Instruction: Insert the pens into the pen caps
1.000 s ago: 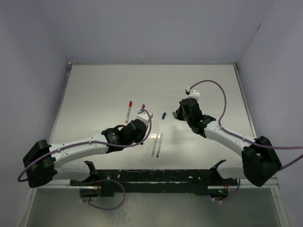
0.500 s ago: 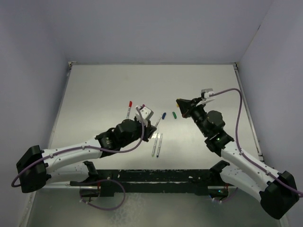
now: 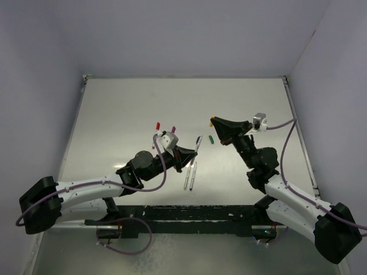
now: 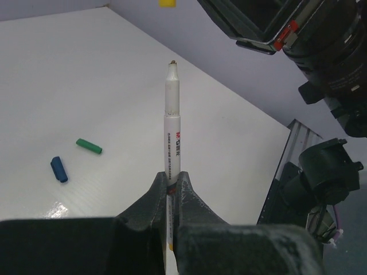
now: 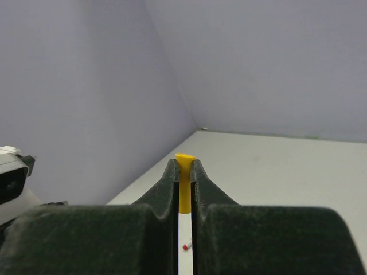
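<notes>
My left gripper [image 3: 188,153] [image 4: 172,182] is shut on a whitish pen [image 4: 172,123] [image 3: 195,145], held above the table with its bare tip toward the right gripper. My right gripper [image 3: 214,122] [image 5: 184,165] is shut on the yellow cap [image 5: 184,175] [image 3: 211,119], raised off the table and facing the pen. The yellow cap also shows at the top edge of the left wrist view [image 4: 167,3], a little above the pen tip and apart from it. A green cap [image 3: 211,139] [image 4: 89,146] and a blue cap [image 4: 58,169] lie loose on the table.
Two more pens [image 3: 190,175] lie side by side near the left gripper. A red-capped pen [image 3: 157,125] and a purple-capped one [image 3: 173,129] lie beyond the left wrist, partly hidden. Grey walls close the table at the back and sides.
Both grippers rose from the table and turned to face each other, the left carrying the pen and the right carrying the yellow cap. The pen tip and cap are now closer together.
</notes>
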### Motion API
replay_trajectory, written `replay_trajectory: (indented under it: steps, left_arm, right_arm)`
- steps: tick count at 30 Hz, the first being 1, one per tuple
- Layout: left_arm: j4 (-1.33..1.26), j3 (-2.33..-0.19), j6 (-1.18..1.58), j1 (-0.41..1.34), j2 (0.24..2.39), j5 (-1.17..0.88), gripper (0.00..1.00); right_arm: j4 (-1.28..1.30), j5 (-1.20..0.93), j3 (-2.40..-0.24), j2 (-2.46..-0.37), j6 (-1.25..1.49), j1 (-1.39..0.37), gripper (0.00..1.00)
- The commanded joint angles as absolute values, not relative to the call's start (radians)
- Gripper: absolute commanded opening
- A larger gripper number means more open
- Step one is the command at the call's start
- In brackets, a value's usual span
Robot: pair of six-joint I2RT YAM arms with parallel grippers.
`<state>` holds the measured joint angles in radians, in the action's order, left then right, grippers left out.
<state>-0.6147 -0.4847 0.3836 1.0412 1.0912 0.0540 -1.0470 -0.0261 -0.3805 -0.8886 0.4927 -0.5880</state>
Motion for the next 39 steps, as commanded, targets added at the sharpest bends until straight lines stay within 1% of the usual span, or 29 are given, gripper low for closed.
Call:
replay_trajectory:
  steps: [1,6,12,39]
  left_arm:
    - [-0.860,-0.451,0.418,1.043,1.067,0.048,0.00]
    - [-0.903,-0.457,0.430,1.043,1.091,0.050,0.00]
    - [-0.929,-0.467,0.446,1.042,1.112,0.025,0.00]
    - [-0.932,-0.478,0.454,1.042,1.127,0.000,0.00]
  right_arm:
    - [-1.348,-0.071,-0.343,-0.909,0.577,-0.590,0.00]
    - [-1.528,-0.147,-0.322,-0.976,0.644,-0.590,0.00]
    - [-1.588,-0.228,-0.343,-1.031,0.681,-0.591,0.00]
    - [-1.591,-0.275,-0.346,-1.064,0.699,-0.591,0.00]
